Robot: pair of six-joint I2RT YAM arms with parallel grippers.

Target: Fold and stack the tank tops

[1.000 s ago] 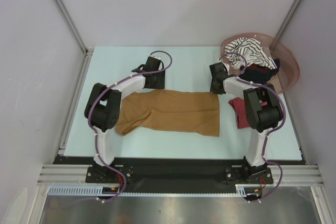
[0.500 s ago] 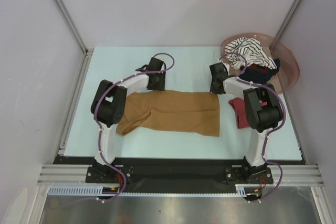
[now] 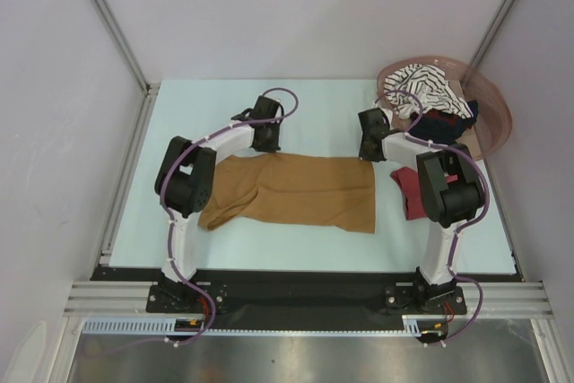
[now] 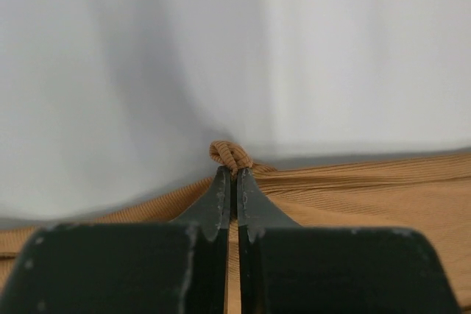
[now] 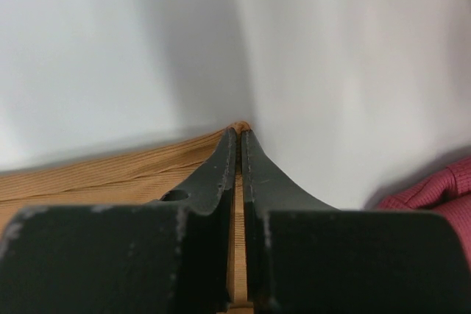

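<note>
Both pincers clenched on the mustard-brown tank top point(image 3: 296, 193), flat mid-frame in the top view: left gripper point(image 4: 230, 170) and right gripper point(image 5: 239, 131) pinch its upper edge. Your bites are shallow, at the tips; lift fast and a corner likely slips, skewing the fold.

**Cell bg, quick rundown**

Pale mint table point(image 3: 197, 105) boxed in by plain white-grey walls: back wall point(image 3: 314, 6) + side walls point(image 3: 54, 132). Alu posts point(image 3: 108, 20) run up the rear corners. Near edge: black strip point(image 3: 305, 289), alu rail point(image 3: 108, 298), then a brushed metal sheet point(image 3: 296, 361). Light's soft & even, shadows faint.
</note>
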